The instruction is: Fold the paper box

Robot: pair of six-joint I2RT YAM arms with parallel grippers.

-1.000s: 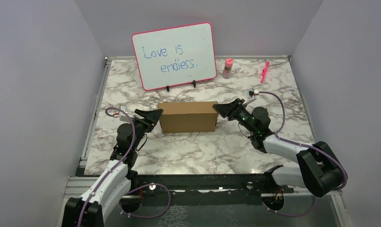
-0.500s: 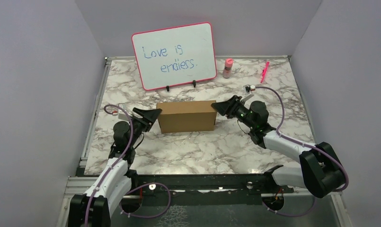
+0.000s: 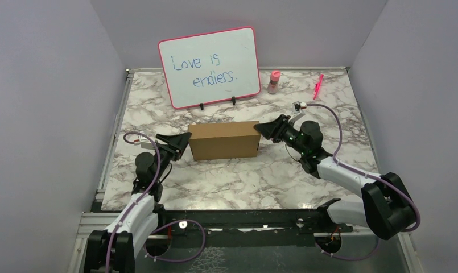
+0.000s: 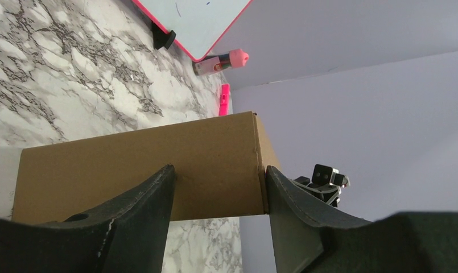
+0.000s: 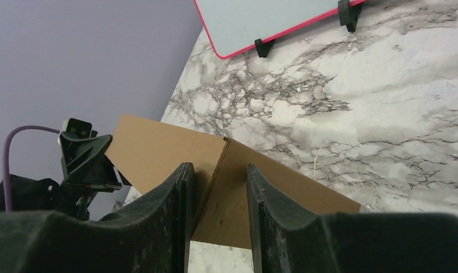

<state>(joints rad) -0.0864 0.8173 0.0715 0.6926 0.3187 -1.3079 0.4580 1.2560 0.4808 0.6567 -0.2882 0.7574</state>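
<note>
The paper box (image 3: 223,141) stands as a closed brown cardboard box in the middle of the marble table (image 3: 243,176). My left gripper (image 3: 184,140) is at its left end, open, fingertips against the end face. In the left wrist view the box (image 4: 158,159) fills the gap between the spread fingers of that gripper (image 4: 218,169), one tip at the box's corner edge. My right gripper (image 3: 259,129) is at the box's right end, near its top. In the right wrist view its gripper (image 5: 218,166) stands open, a corner edge of the box (image 5: 158,151) between its fingers.
A pink-framed whiteboard (image 3: 209,65) stands on clips behind the box. A pink bottle (image 3: 273,81) and a pink marker (image 3: 318,85) lie at the back right. Purple walls close in the table on three sides.
The box has shifted slightly left. My right gripper followed it up and left; my left gripper has drawn back a little at the box's left end.
</note>
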